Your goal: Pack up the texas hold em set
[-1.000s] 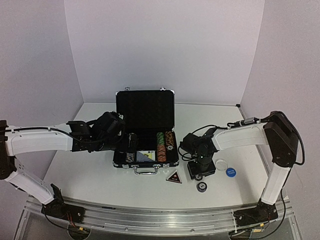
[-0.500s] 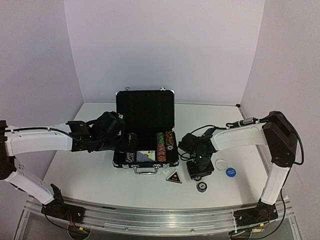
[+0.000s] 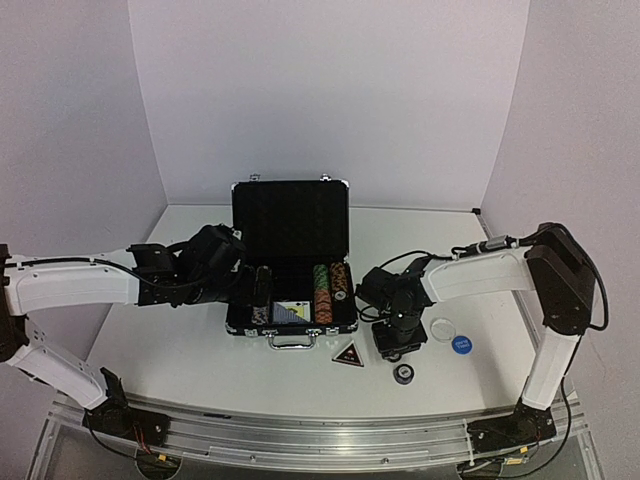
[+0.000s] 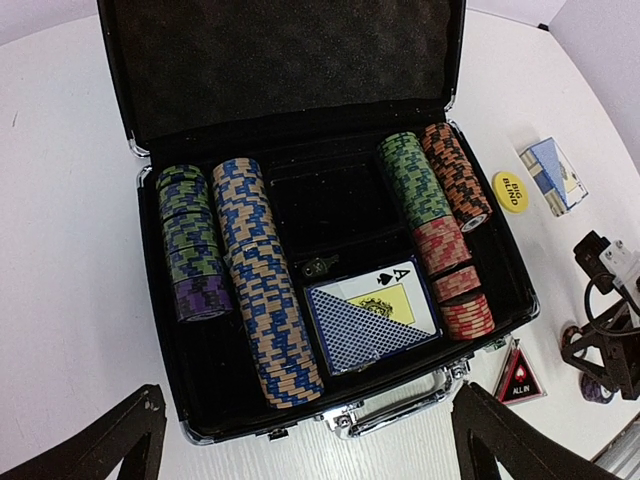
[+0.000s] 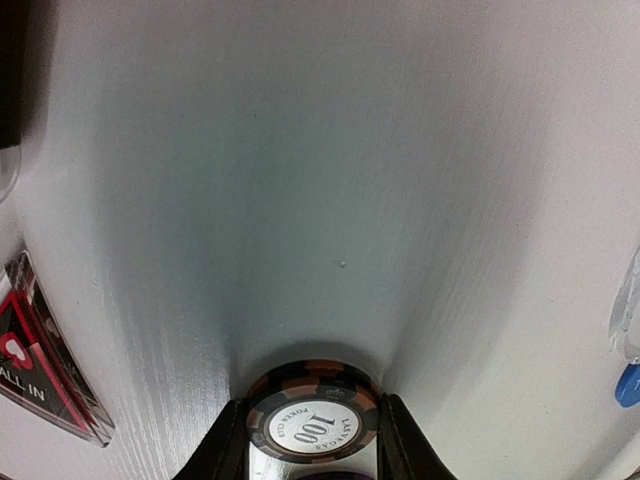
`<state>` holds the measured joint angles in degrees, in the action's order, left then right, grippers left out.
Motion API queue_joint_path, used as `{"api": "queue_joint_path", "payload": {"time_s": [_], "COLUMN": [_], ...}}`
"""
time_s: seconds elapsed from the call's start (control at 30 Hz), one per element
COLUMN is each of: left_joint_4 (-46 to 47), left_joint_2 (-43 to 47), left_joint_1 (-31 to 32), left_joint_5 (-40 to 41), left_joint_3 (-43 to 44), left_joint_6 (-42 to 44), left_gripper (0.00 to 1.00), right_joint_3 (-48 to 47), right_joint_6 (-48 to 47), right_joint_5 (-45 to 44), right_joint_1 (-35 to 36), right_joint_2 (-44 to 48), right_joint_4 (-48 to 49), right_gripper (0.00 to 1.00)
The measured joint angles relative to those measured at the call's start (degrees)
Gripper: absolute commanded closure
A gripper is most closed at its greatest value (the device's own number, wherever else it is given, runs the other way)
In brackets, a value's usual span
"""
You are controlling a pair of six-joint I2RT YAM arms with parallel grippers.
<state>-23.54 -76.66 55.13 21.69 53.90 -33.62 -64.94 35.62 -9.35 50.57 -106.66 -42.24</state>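
Right gripper [image 5: 313,440] has shifted a little to its left, toward the case, since a second ago, so the clear disc [image 3: 443,328] beside it is now fully uncovered. Left arm has drawn back slightly. Nothing on the table [image 3: 200,350] has changed place.

Right side: the fingers [image 5: 225,445] stand against both edges of a striped chip [image 5: 313,418], closed on it. It lies flat and tops a small stack; a purple chip just shows beside it. Its face reads "100", with a ring of small lettering that seems to include "POKER"; the rest is illegible. The stack sits on the table, right of the triangular marker [image 4: 519,375], which is printed "ALL IN" under a red heart.

Left gripper [image 4: 308,392]: fingers spread wide, nothing between them, hovering over the near edge of the briefcase [image 3: 291,215].

The briefcase sits at table centre between the arms, lid upright, handle toward the arm bases. Inside:
- rows of striped chips [image 4: 250,260] lying on edge at left, more at right
- a blue-backed card deck [image 4: 365,330] at front centre, with an ace of spades [image 4: 385,295] face up beside it

Outside the case:
- yellow disc [image 4: 510,191] marked "BIG BLIND", just beside the case's right wall
- a blue card box [image 4: 552,175] past it
- blue disc [image 3: 461,345] touching nothing, white writing too small to read
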Motion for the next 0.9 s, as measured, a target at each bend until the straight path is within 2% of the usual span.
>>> {"api": "queue_joint_path", "payload": {"time_s": [0.43, 0.63, 0.77, 0.9], "left_joint_4": [1.69, 5.15, 9.2, 16.5], "left_joint_2": [3.54, 2.87, -2.43, -10.88], "left_joint_1": [0.0, 0.0, -0.99, -5.03], "left_joint_5": [-0.96, -5.91, -15.37, -33.82], "left_joint_3": [-1.28, -1.17, 0.82, 2.59], "left_joint_6": [-1.4, -4.04, -9.02, -14.93], "left_gripper": [0.0, 0.0, 0.04, 0.06], "right_joint_3": [0.04, -0.61, -1.34, -2.24], "right_joint_6": [-4.0, -7.85, -13.76, -20.26], "right_joint_5": [0.34, 1.77, 3.69, 6.08], "right_joint_1": [0.0, 0.19, 1.62, 3.29], "right_joint_2": [8.45, 10.73, 13.78, 17.69], "right_joint_4": [-0.9, -2.16, -2.49, -2.74], "right_gripper": [1.0, 1.0, 1.0, 1.0]}}
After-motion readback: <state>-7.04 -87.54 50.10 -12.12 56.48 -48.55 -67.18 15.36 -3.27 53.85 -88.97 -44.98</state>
